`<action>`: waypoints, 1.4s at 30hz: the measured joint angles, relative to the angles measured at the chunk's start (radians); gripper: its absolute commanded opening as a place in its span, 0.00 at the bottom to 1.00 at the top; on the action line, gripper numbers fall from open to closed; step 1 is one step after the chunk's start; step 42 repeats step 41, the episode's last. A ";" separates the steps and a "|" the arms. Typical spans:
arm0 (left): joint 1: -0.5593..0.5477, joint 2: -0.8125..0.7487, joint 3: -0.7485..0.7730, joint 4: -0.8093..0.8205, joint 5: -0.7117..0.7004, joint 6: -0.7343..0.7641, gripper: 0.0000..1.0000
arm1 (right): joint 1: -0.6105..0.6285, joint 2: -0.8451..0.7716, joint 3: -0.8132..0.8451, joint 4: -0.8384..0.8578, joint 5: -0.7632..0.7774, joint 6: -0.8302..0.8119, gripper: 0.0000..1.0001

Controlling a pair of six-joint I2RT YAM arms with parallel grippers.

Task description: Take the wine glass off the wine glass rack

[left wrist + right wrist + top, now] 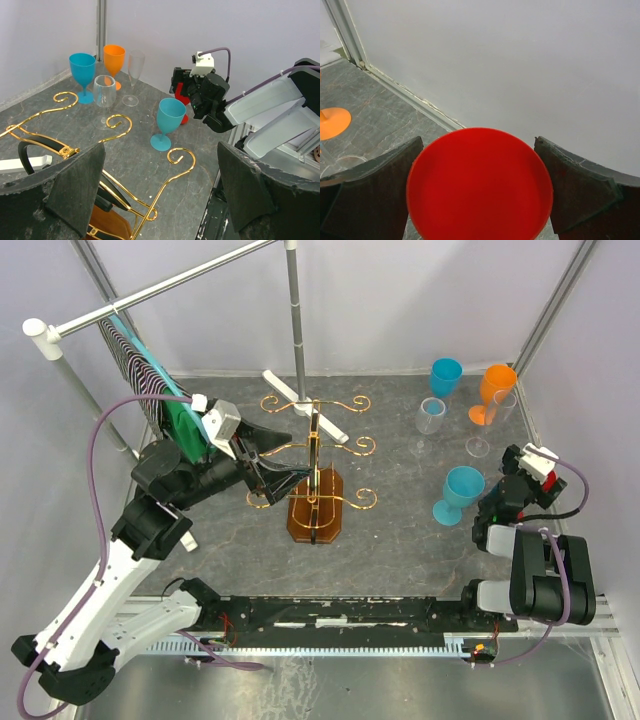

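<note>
The gold wire wine glass rack (315, 480) stands mid-table on its brown oval base, and its scroll arms (120, 200) carry no glass. My left gripper (265, 465) hovers open over the rack's left arms, nothing between its fingers (80, 190). A red wine glass (480, 185) fills the right wrist view. It sits between the fingers of my right gripper (530, 465) near the right wall. The jaws stand wide on either side of it, with a sliver of background showing beside the right finger (575, 185). The left wrist view shows only red slivers of this glass (184, 119).
A teal glass (458, 492) stands just left of my right gripper. Behind it stand a clear glass (429, 420), a blue glass (445, 375), an orange glass (494, 390) and another clear glass (482, 435). A grey pole frame (295, 320) with hanging cloth (140, 370) occupies the back left.
</note>
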 measured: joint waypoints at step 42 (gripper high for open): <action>-0.001 0.311 0.330 -0.615 -0.939 -0.110 0.99 | 0.338 -0.044 1.262 -1.872 -0.946 0.338 1.00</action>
